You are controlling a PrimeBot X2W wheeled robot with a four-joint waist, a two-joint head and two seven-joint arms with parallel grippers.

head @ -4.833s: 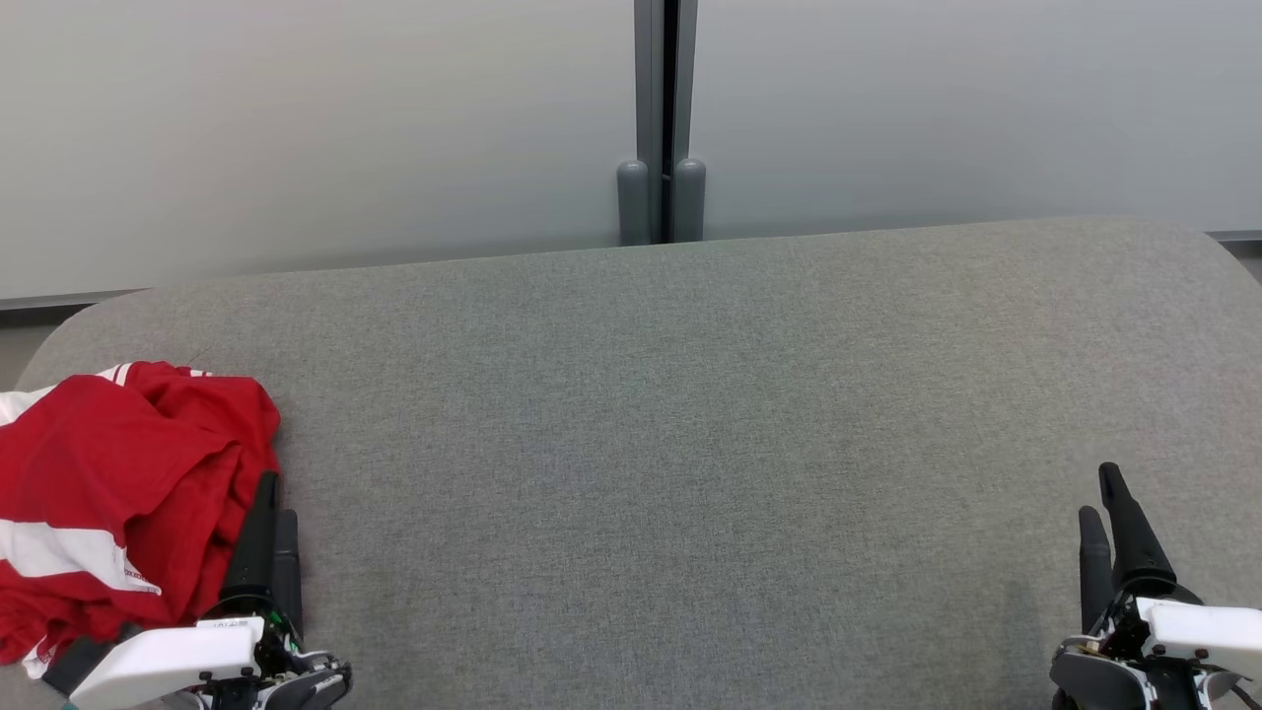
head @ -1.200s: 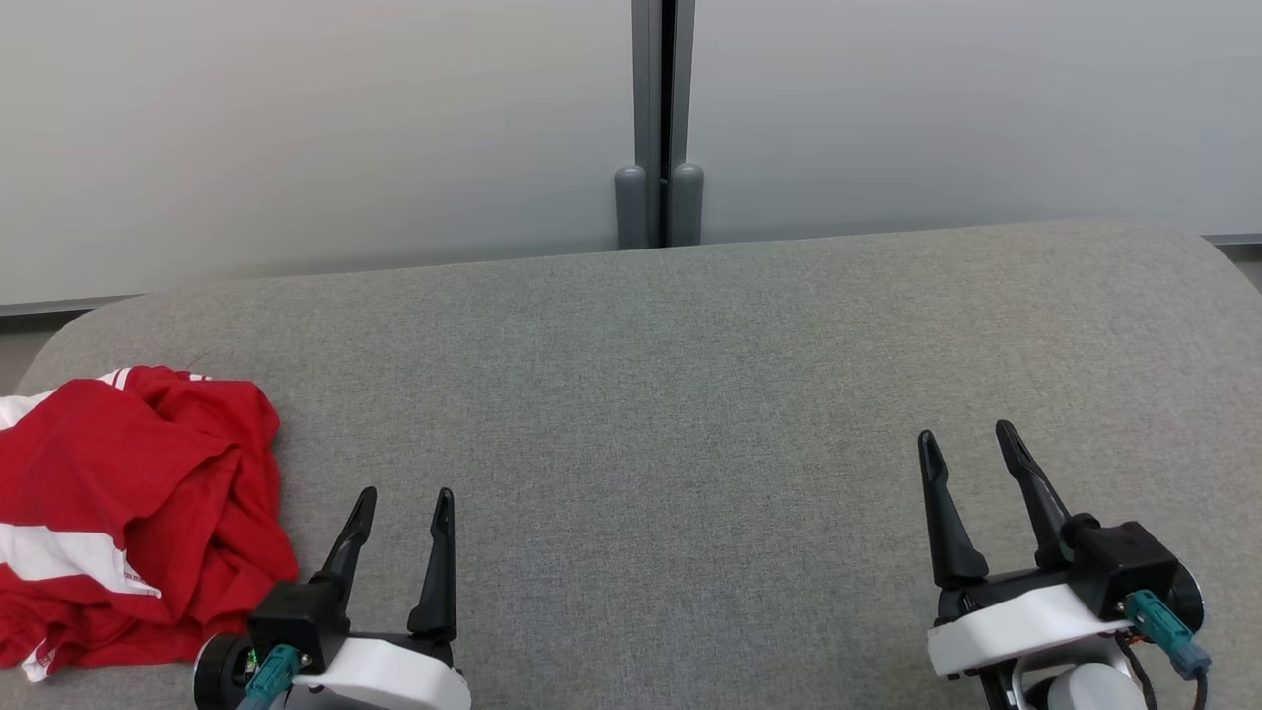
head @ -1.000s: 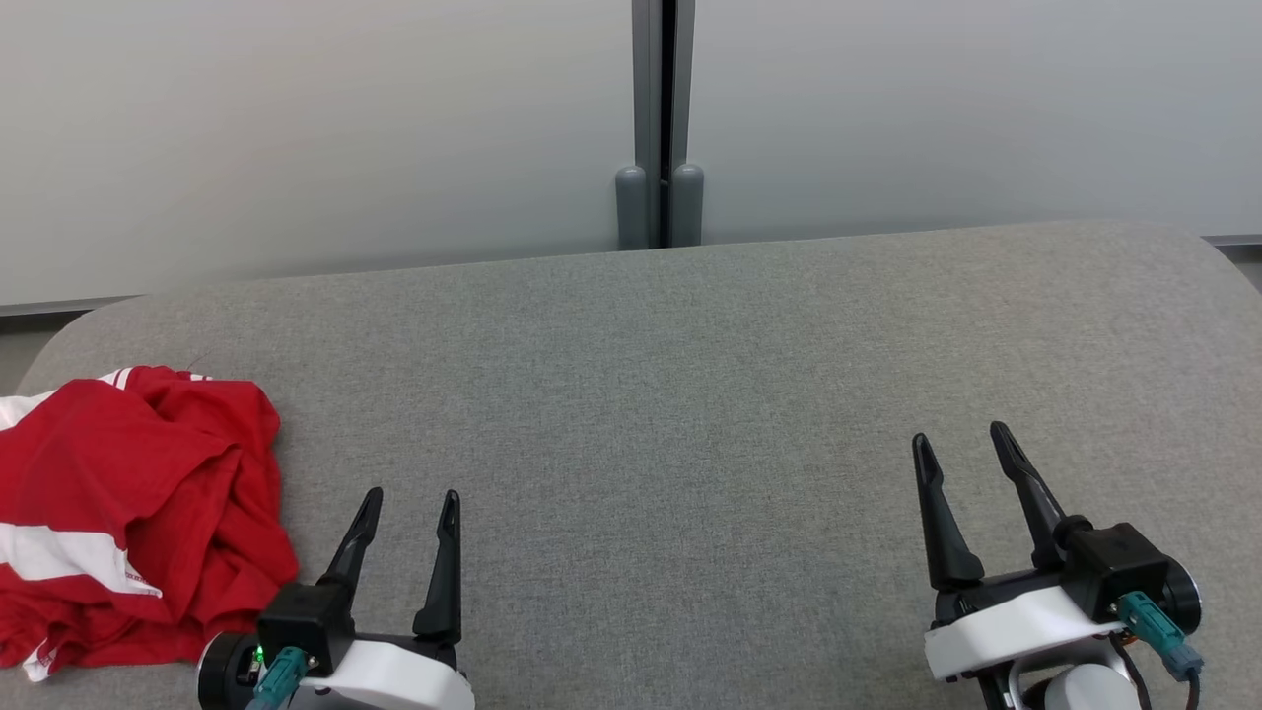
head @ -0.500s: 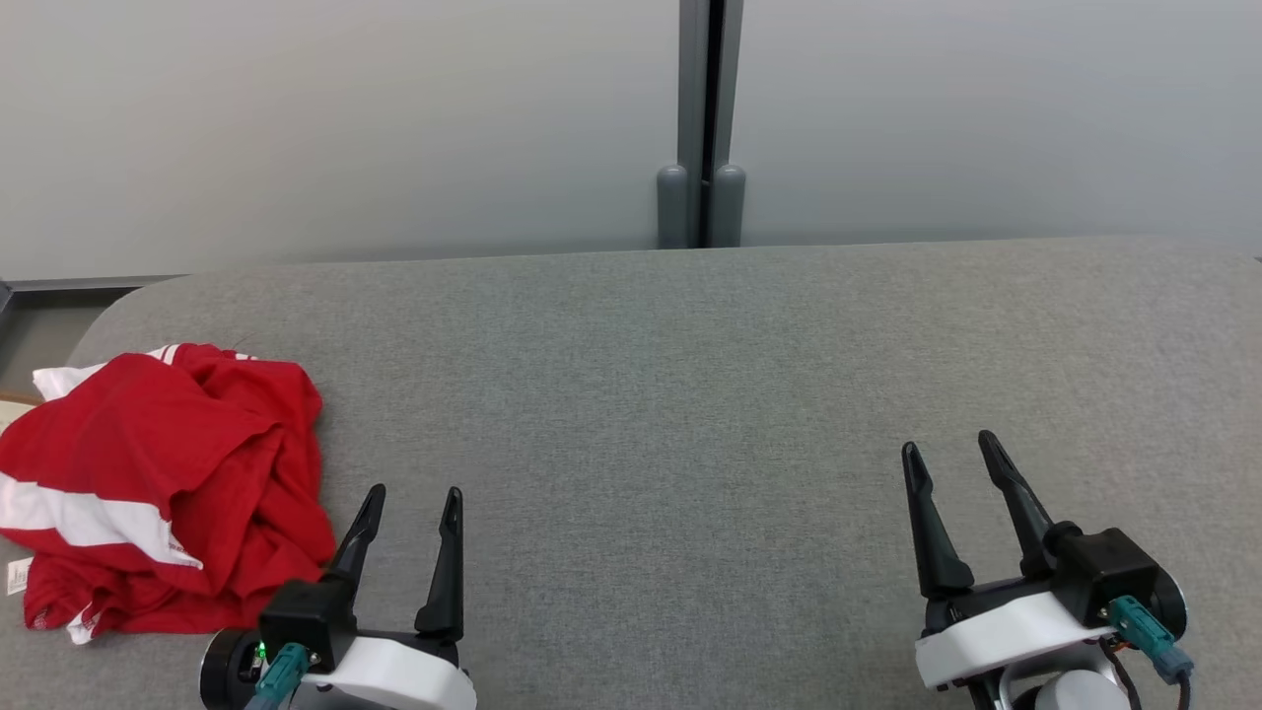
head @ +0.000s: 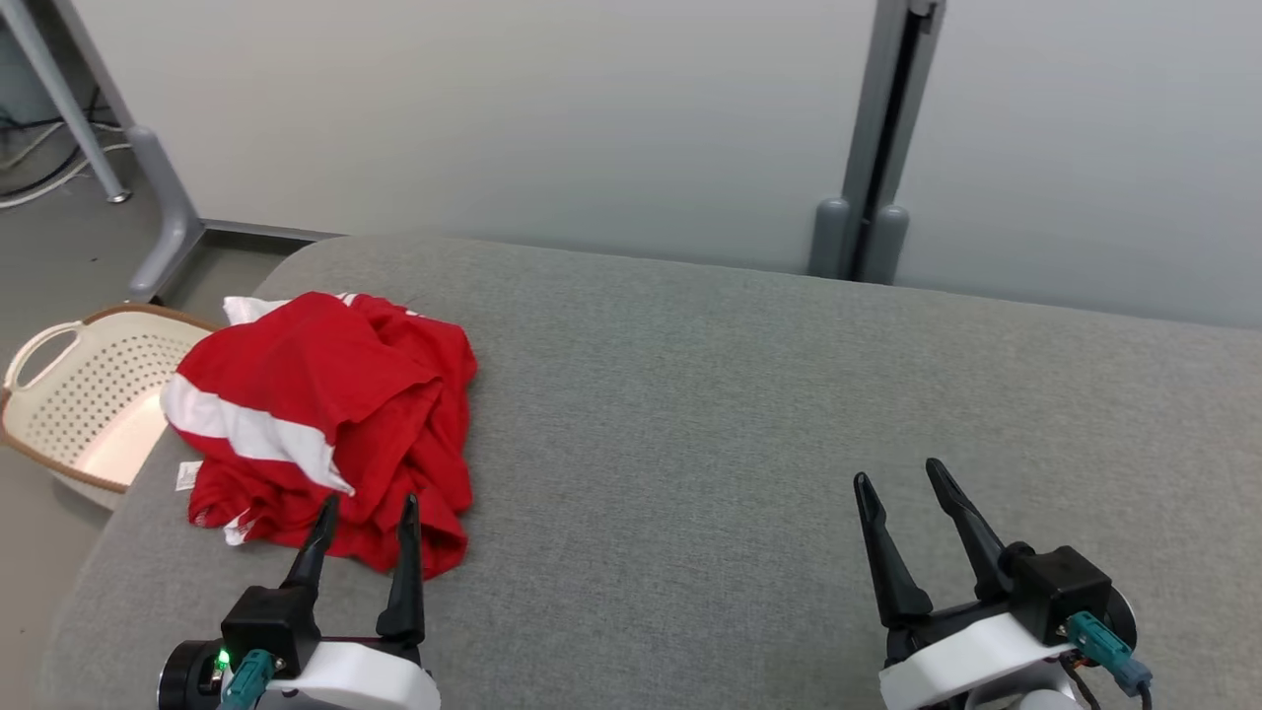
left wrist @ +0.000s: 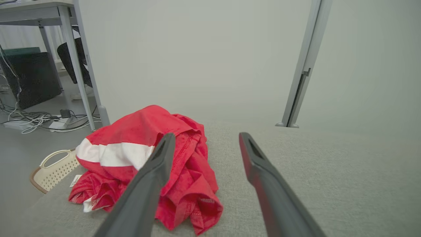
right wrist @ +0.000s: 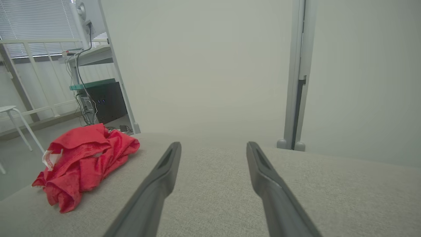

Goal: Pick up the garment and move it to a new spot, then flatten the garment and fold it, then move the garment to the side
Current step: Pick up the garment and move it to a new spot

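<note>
The grey tabletop (head: 690,394) carries a crumpled red garment (head: 325,394) at its left end, heaped longer near-to-far, with a white band across it. A pale basket (head: 79,394) sits on the floor beside that end, half hidden in the left wrist view. The left gripper (head: 369,500), jaws apart, points at the garment's near edge. The right gripper (head: 896,471), jaws apart, is well away.

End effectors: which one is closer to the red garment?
The left end effector, fingertips at the red garment's near edge; the right end effector sits far across the grey surface.
</note>
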